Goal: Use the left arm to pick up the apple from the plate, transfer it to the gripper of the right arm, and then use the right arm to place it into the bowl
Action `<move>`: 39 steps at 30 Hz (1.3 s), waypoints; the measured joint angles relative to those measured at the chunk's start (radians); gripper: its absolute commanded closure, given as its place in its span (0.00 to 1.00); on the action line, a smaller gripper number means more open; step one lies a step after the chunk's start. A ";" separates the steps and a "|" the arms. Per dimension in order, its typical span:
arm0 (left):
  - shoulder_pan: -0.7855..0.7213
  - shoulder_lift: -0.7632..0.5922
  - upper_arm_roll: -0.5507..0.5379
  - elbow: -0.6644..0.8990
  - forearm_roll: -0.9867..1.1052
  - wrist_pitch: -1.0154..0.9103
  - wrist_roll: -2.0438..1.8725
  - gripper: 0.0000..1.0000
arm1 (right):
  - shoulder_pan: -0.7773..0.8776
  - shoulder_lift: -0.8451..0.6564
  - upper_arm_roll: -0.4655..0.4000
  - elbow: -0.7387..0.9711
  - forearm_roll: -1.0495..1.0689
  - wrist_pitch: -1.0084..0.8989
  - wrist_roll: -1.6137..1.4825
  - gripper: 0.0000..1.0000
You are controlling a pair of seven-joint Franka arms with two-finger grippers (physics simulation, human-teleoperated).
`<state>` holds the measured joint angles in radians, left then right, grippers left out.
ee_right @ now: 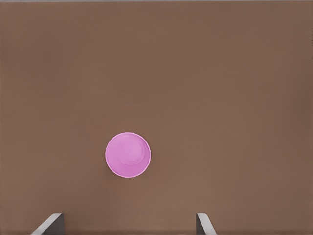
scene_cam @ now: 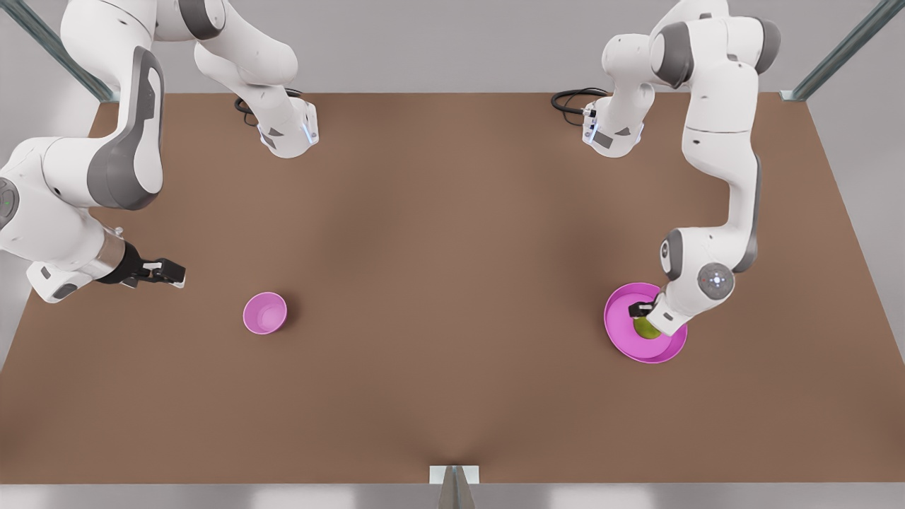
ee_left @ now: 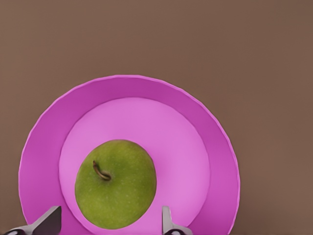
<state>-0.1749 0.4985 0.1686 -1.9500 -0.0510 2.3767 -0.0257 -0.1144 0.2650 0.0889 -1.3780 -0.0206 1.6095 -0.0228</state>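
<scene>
The yellow-green apple (scene_cam: 645,329) (ee_left: 116,184) lies on the wide pink plate (scene_cam: 626,343) (ee_left: 146,87) at the front view's right. My left gripper (scene_cam: 643,313) (ee_left: 109,223) hangs just over the plate, open, one finger on each side of the apple with a small gap between each finger and the fruit. The small deep pink bowl (scene_cam: 265,312) (ee_right: 128,154) stands at the front view's left, empty. My right gripper (scene_cam: 167,272) (ee_right: 127,225) waits open above the table, to the left of the bowl in the front view, holding nothing.
The brown table (scene_cam: 452,233) spans the whole scene. Both arm bases with black cables (scene_cam: 573,99) stand along its far edge. A metal bracket (scene_cam: 454,479) sits at the middle of the near edge.
</scene>
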 measured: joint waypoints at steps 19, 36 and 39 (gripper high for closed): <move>0.009 0.088 0.000 0.017 -0.003 0.118 -0.017 0.01 | -0.008 0.005 0.000 0.000 0.000 0.000 -0.008 0.00; 0.010 0.098 -0.001 0.017 0.002 0.167 -0.038 0.17 | -0.017 0.010 0.000 0.000 0.001 0.000 -0.022 0.00; 0.002 0.049 -0.004 0.023 0.003 0.159 -0.043 0.19 | -0.018 0.011 0.000 0.000 0.001 0.000 -0.023 0.00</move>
<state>-0.1732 0.5471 0.1649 -1.9274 -0.0483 2.5358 -0.0691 -0.1319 0.2757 0.0888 -1.3780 -0.0192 1.6096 -0.0463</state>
